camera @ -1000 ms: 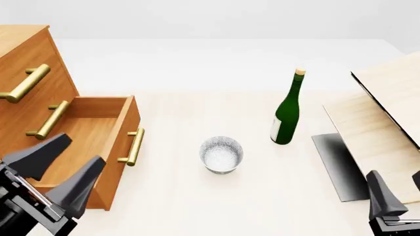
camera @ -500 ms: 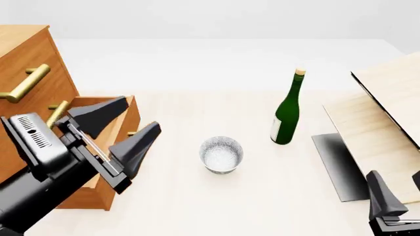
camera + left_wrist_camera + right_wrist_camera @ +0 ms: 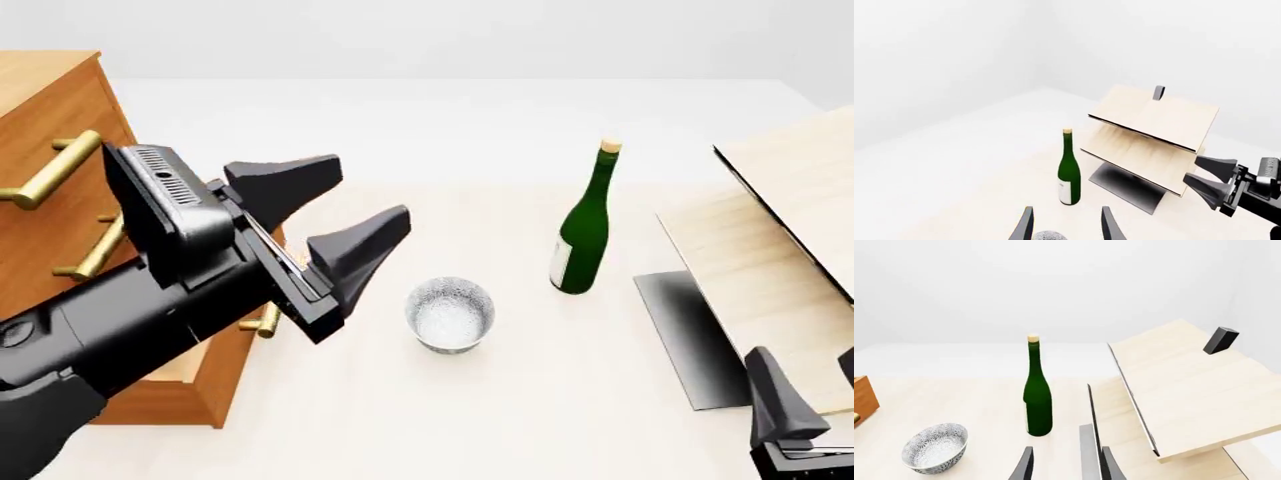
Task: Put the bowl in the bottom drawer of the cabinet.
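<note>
Bowl (image 3: 450, 313): small, round, white with grey speckle, upright on the table (image 3: 534, 420) near the middle of the front view; free of both grippers and not yet in the drawer.

Bottom drawer (image 3: 187, 385): pulled open at 9 o'clock from the bowl, largely hidden behind the left arm; brass handle end just visible beside the arm. Belongs to the cabinet (image 3: 47, 110) at 10 o'clock.

Green bottle (image 3: 583, 225): upright, corked, at 2 o'clock from the bowl, apart from it.

Pale wooden boards (image 3: 787, 230): stacked at 3 o'clock, well apart from the bowl.

Left gripper (image 3: 334, 215): fingers spread wide, holding nothing. Arm reaches in from 8 o'clock, crossing in front of the open drawer, fingertips pointing toward 2 o'clock and raised above the table, just at 10 o'clock of the bowl. In the left wrist view only a sliver of the bowl's rim shows between the fingertips.

Right gripper (image 3: 1066, 465): low at 5 o'clock in the front view, fingers apart, empty, facing the bottle and boards.

Step in hand, by judgement: approach for the pick. Advised handling: tip the left wrist down, lower one finger inside the rim and one outside, clamp on the wall nearest the drawer, lift clear of the drawer front before carrying across; keep well off the bottle
</note>
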